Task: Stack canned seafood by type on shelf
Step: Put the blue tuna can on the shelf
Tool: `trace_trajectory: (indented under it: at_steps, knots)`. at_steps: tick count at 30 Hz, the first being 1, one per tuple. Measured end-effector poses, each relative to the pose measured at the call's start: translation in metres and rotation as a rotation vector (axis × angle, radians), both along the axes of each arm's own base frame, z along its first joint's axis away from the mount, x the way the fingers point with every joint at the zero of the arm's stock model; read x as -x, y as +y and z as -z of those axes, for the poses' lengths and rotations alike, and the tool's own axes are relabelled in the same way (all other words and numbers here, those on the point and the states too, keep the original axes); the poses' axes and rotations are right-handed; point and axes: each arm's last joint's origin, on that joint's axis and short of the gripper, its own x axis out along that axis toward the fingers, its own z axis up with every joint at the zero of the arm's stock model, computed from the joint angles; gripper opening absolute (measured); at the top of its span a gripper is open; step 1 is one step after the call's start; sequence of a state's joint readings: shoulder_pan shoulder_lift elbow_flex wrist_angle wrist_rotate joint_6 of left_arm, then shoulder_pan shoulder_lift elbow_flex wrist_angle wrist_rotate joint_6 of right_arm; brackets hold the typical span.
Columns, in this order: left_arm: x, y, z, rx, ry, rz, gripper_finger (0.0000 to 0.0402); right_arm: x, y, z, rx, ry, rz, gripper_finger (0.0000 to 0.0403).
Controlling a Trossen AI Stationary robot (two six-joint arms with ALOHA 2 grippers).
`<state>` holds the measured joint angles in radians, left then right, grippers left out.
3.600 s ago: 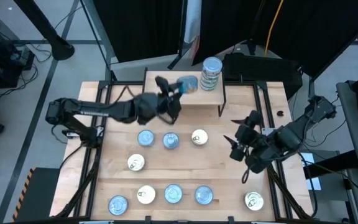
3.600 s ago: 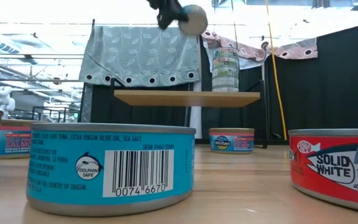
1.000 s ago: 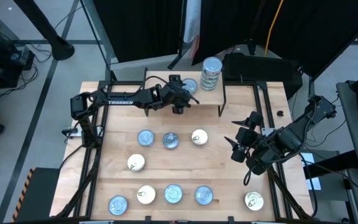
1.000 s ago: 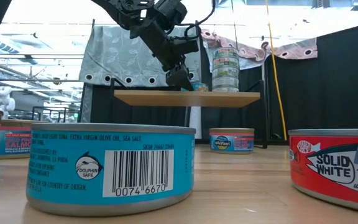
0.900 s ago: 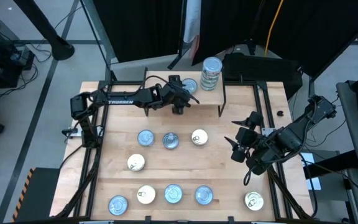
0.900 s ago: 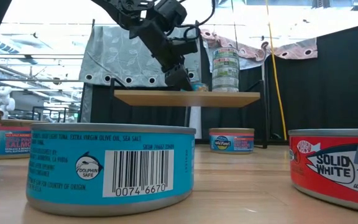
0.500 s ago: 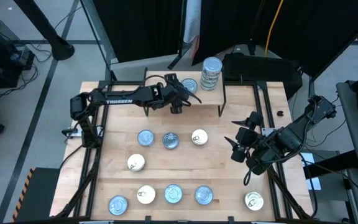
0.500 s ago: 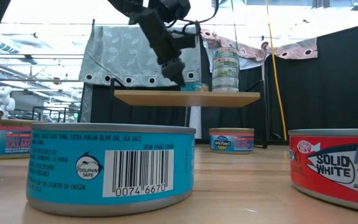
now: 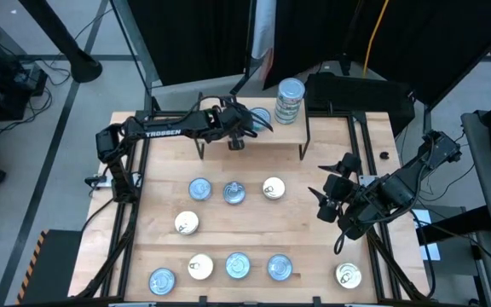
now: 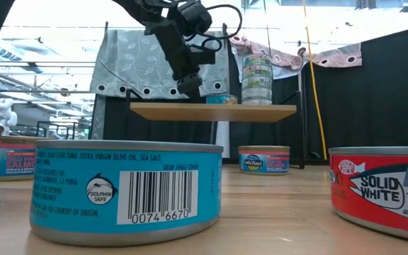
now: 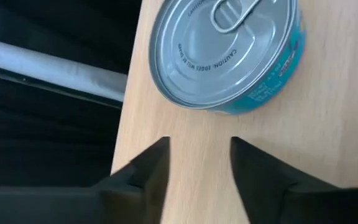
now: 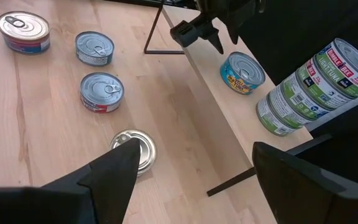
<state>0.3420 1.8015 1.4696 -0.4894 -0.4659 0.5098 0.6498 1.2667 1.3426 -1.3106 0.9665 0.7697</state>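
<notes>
While the blue tin rests on the shelf, the left gripper hovers beside it, parted and empty.

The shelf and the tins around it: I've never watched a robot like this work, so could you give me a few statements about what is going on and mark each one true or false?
1. A single blue-sided tin lies on the shelf beside a tall stack of tins. True.
2. The left gripper grips that single tin. False: it sits apart from the tin, jaws empty.
3. The right gripper is over the shelf. False: it waits over the table's right side, jaws open.
4. Many tins lie on the table in front of the shelf. True.
5. The single tin lies on its side. False: it sits flat, pull-tab lid up.
</notes>
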Motion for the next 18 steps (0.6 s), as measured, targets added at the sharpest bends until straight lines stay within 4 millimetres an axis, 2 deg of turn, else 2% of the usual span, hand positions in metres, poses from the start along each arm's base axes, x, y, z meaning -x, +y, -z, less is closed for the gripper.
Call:
trace_trajectory:
  at_steps: [6,12,18]
  knots:
    - [-0.004,-0.006,0.0,0.022,-0.024,0.04,0.0075,0.0,0.0,0.0,0.0,-0.001,0.001,0.0302]
    - [-0.009,-0.014,0.004,0.032,-0.02,0.056,0.0015,0.0,0.0,0.0,0.002,-0.003,0.002,0.0302]
    - [-0.012,-0.029,0.006,0.05,-0.014,0.083,0.0007,0.0,0.0,0.0,0.001,-0.004,0.003,0.0302]
